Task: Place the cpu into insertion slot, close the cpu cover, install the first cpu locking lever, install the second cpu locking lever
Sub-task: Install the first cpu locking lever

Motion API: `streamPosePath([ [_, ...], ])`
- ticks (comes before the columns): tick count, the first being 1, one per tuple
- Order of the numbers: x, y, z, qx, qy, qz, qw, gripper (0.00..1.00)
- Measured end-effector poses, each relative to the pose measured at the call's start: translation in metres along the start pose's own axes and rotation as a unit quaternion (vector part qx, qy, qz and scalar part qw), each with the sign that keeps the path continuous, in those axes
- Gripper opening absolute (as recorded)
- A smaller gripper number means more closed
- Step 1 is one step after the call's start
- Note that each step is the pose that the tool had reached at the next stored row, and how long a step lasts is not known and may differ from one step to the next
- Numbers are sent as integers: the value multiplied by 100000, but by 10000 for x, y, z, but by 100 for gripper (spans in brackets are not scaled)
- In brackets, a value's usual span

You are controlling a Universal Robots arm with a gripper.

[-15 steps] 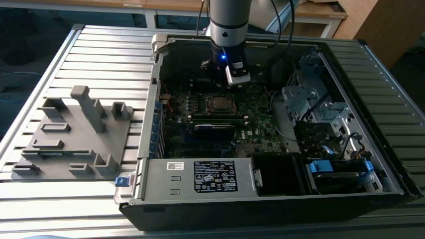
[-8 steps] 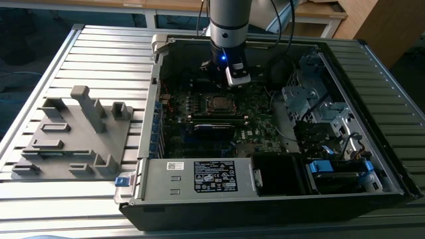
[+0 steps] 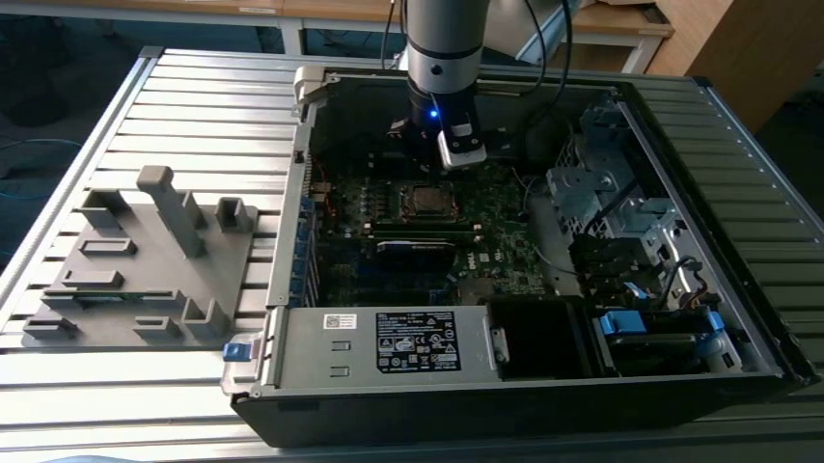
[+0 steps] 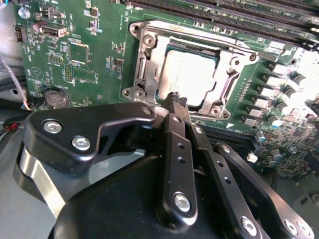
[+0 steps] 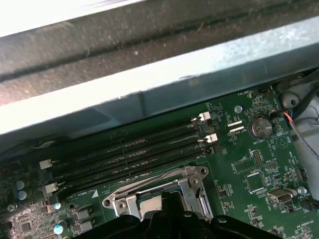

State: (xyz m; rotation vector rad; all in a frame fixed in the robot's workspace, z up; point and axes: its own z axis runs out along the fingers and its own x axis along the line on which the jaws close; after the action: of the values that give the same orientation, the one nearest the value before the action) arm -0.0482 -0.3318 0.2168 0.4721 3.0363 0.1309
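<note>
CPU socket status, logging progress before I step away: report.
Gripper shut, tips at cover's edge. Cpu seated in slot, cover down over it. Nothing in the way.

One open computer case (image 3: 515, 405) lies on one slatted worktop (image 3: 193, 87). Inside it are one green motherboard (image 4: 75, 59), one cpu (image 4: 187, 77) under one cpu cover (image 4: 149, 55), several long memory slots (image 5: 134, 159), one coin battery (image 5: 260, 127) and one power supply box (image 3: 386, 342). One grey fixture (image 3: 142, 280) lies beside the case.
</note>
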Motion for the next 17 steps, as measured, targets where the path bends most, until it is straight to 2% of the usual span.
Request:
streamPosePath([
  [9,-1,2,-20,-3,0,0,100000,10],
  [17,-3,-3,-21,-21,202,-2430,99970,10],
])
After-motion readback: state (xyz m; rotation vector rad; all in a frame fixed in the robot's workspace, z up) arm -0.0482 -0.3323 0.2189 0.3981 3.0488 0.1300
